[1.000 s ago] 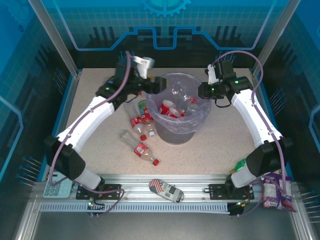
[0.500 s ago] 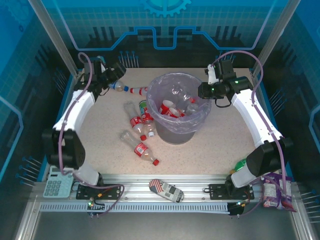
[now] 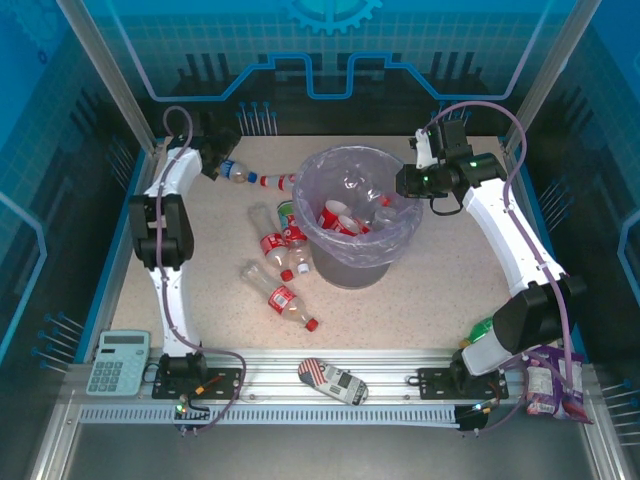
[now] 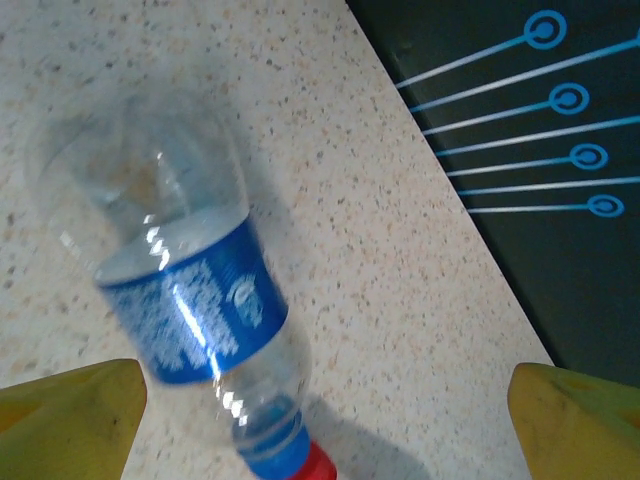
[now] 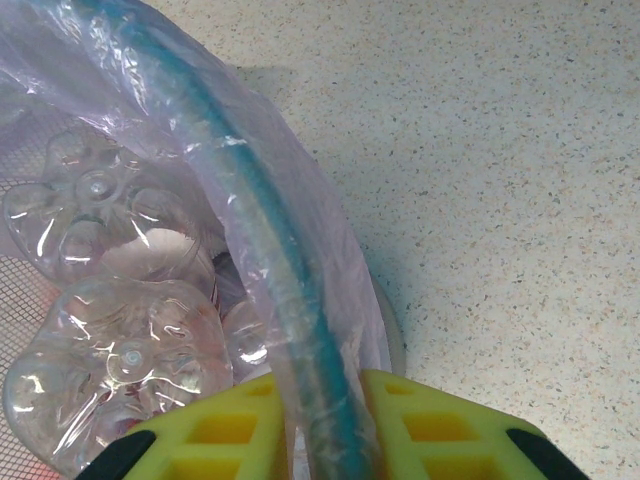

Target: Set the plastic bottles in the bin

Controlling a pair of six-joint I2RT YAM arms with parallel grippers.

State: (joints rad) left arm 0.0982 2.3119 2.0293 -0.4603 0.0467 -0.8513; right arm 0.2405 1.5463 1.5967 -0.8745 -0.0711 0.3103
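Note:
My left gripper (image 3: 216, 160) (image 4: 322, 440) stands open at the table's far left, just above a clear plastic bottle with a blue label (image 3: 237, 173) (image 4: 190, 300) that lies flat between its yellow fingertips (image 4: 70, 420), apart from both. A red cap (image 4: 318, 462) lies against this bottle's blue neck. More plastic bottles lie left of the bin: one at the back (image 3: 277, 181), a cluster (image 3: 283, 240) and one nearer (image 3: 283, 299). The lavender-lined bin (image 3: 345, 262) holds several bottles (image 5: 110, 370). My right gripper (image 3: 408, 183) (image 5: 320, 430) is part open around the bin's rim (image 5: 250, 200).
A calculator (image 3: 118, 361) and a small patterned object (image 3: 334, 380) lie by the front rail. A solid green bottle (image 3: 483, 327) and snack packets (image 3: 550, 388) sit near the right arm's base. The dark back wall (image 4: 520, 120) borders the table close to my left gripper.
My left arm has swung from the bin's left rim to the table's far-left corner, and its jaws have opened a little wider over the blue-label bottle. The right arm has not moved.

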